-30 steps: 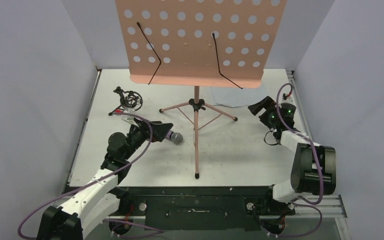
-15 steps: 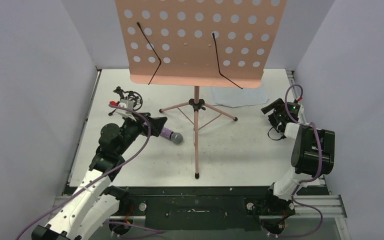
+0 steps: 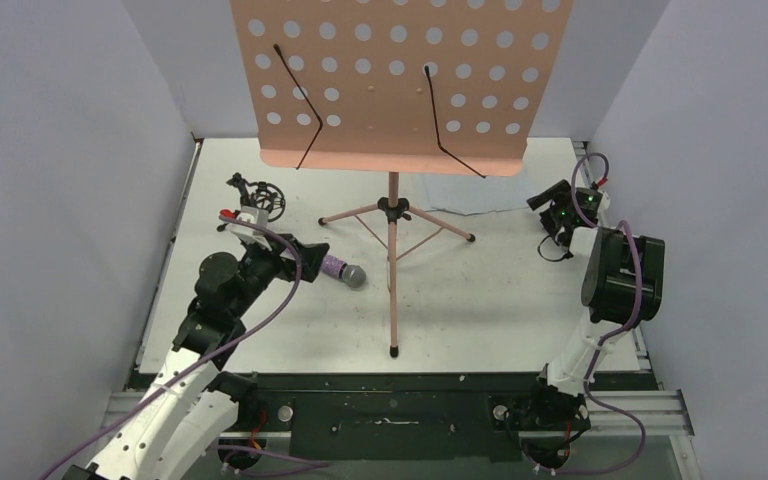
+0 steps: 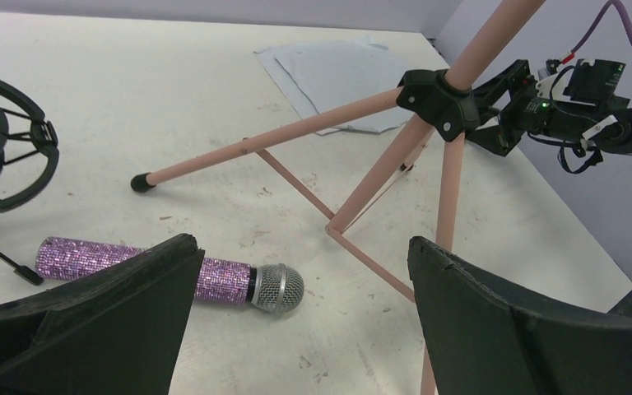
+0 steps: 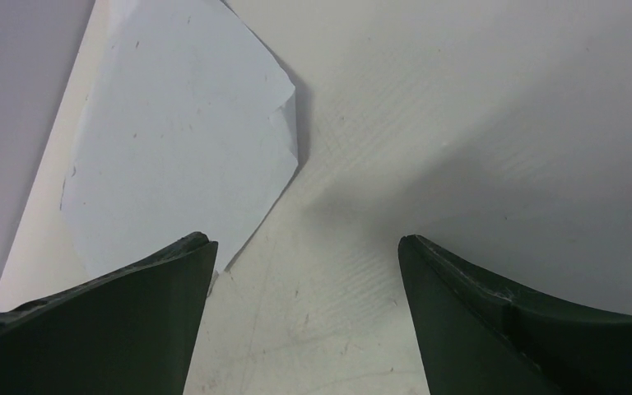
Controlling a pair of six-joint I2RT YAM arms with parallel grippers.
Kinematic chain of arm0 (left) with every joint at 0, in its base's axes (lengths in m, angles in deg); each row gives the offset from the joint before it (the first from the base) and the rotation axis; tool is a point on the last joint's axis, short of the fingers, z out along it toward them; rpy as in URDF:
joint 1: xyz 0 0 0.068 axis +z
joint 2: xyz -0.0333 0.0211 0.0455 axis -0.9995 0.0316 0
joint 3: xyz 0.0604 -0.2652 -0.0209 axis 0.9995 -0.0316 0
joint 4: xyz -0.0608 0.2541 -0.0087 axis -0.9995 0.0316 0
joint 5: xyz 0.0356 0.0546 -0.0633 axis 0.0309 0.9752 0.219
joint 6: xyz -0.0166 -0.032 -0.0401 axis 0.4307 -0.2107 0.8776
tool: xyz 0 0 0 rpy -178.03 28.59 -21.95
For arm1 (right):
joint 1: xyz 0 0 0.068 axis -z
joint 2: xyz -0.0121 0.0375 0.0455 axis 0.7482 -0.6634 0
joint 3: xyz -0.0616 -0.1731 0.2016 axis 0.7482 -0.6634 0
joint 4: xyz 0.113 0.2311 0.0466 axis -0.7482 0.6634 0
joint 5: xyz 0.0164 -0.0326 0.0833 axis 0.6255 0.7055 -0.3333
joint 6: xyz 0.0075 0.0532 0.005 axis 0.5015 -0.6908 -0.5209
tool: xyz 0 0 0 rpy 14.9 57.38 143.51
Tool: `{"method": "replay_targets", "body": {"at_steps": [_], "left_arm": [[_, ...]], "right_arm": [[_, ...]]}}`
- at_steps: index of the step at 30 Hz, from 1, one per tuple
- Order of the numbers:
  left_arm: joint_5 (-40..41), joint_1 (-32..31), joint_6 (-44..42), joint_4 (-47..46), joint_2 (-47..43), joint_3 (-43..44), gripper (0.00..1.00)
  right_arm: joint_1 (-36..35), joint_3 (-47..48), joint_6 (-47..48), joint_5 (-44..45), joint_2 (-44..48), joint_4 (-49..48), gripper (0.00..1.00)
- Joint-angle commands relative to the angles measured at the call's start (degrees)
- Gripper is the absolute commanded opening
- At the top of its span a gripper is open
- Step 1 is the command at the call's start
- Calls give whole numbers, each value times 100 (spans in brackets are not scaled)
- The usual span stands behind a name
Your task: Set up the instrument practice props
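Observation:
The pink music stand [image 3: 393,250] stands mid-table on its tripod, its perforated desk [image 3: 400,80] facing the top camera. The purple glitter microphone [image 3: 343,271] with grey head lies on the table left of the pole; in the left wrist view [image 4: 173,271] it lies partly behind my left finger. My left gripper [image 3: 305,255] is open high above its handle. The black mic holder [image 3: 257,198] stands at back left. White sheet-music pages [image 3: 480,190] lie behind the stand, also in the right wrist view [image 5: 181,140]. My right gripper [image 3: 545,200] is open and empty beside their right edge.
Grey walls close in the table [image 3: 480,290] on left, right and back. The stand's tripod legs [image 4: 280,140] spread low over the middle of the table. Purple cables loop off both arms.
My right gripper has swung back and down toward the sheet-music pages at the far right. My left arm has moved a little away from the microphone, which has not moved.

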Motion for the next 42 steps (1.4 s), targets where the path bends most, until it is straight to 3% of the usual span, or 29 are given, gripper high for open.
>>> {"method": "replay_targets", "body": {"at_steps": [1,6,21,31,42], "left_arm": [[-200,29,242,-492,-93,-322,96],[-131,32,330,-774,-113,-546,96],[-472,29,379,-1069,130,-575,96],[-784,27,458,-1339,322,-616,96],[-1017,30,524,-1444,533,-591,96]], "right_arm": [[128,188,-161,-195,-382,-292,81],[189,507,-259,-517,-847,-334,63],[-40,1244,-426,-437,-1628,65,39],[-88,1142,-480,-363,-1272,142,6],[-250,592,-405,-749,119,-167,5]]}}
